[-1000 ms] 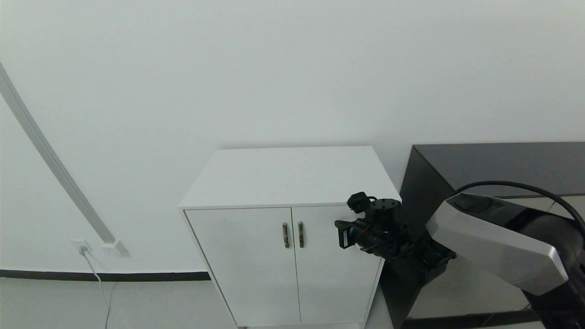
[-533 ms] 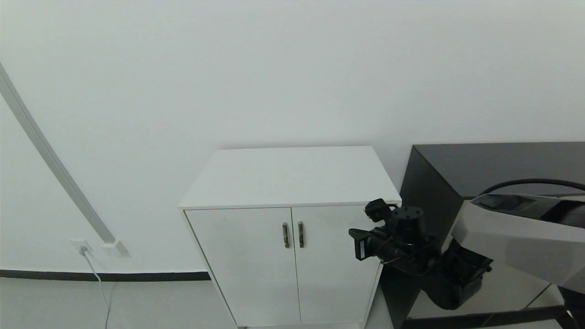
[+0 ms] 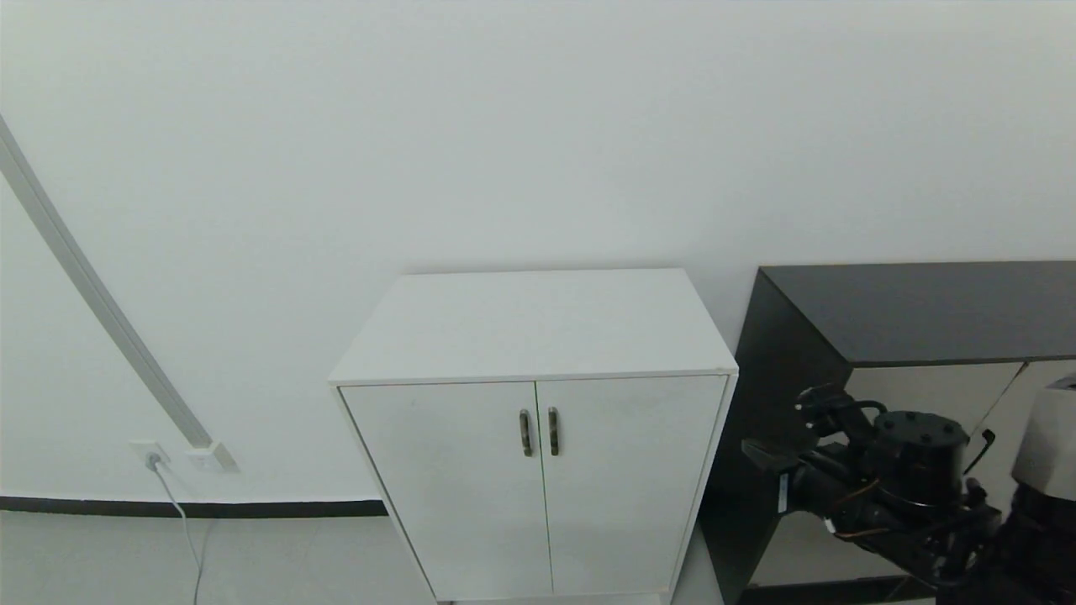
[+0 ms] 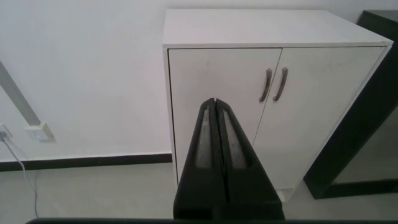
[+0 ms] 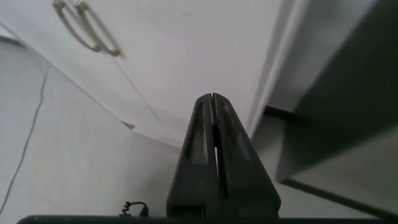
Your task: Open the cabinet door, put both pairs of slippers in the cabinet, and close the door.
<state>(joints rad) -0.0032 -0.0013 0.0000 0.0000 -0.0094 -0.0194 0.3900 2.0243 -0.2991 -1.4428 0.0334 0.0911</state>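
Observation:
A white two-door cabinet (image 3: 538, 470) stands against the wall, both doors closed, with two dark vertical handles (image 3: 539, 432) at the centre seam. My right arm sits low at the right of the cabinet, in front of the black furniture, and its gripper (image 5: 213, 102) is shut with nothing in it, pointing at the cabinet's lower right corner (image 5: 261, 106). My left gripper (image 4: 215, 106) is shut and empty, held back from the cabinet front (image 4: 249, 99), facing the left door.
A black cabinet with a grey front (image 3: 908, 336) stands right beside the white cabinet. A wall socket with a plugged cable (image 3: 153, 460) and a slanted white conduit (image 3: 92, 294) are on the left. Light floor lies in front (image 4: 93, 193).
My right arm has drawn back from in front of the cabinet's right door, moving right and slightly up to the front of the black furniture. The doors stay closed.

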